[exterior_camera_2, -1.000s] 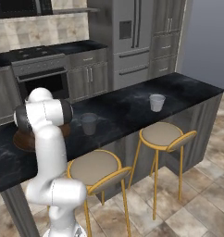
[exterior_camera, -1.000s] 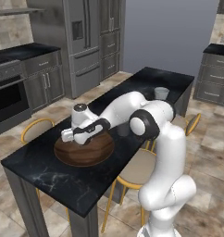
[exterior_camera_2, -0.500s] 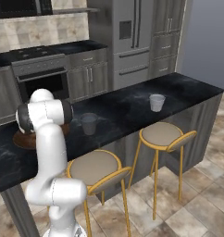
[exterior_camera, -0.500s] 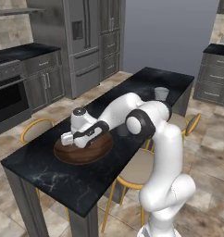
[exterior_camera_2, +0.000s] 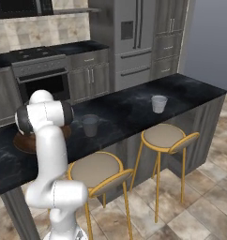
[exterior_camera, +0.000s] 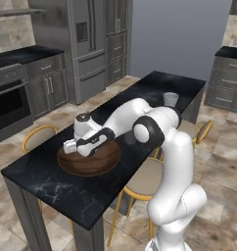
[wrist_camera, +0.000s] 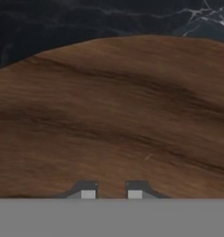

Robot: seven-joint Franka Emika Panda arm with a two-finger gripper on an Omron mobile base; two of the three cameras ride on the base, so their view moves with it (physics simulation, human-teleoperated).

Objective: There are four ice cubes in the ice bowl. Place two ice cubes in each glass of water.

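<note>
The ice bowl [exterior_camera: 93, 165] is a wide dark wooden dish near the front end of the black counter, and its grain shows close up in the hand view [wrist_camera: 109, 115]. My gripper [exterior_camera: 70, 146] reaches down into the bowl's left side. Its two tips [wrist_camera: 111, 194] stand apart just above the wood, open, with nothing visible between them. The ice cubes are hidden. One glass of water [exterior_camera_2: 90, 125] stands to the right of the bowl [exterior_camera_2: 22, 140]. The other glass [exterior_camera_2: 158, 103] stands farther along the counter [exterior_camera: 171, 99].
Two round stools with yellow legs [exterior_camera_2: 95, 169] [exterior_camera_2: 165, 136] stand along the counter's near side. Another stool [exterior_camera: 36, 138] is on the far side. Grey cabinets, an oven [exterior_camera_2: 42, 82] and a fridge [exterior_camera_2: 134, 33] line the back wall.
The hand has sunk a little, down and to the left, into the bowl. The glasses and the bowl have not moved.
</note>
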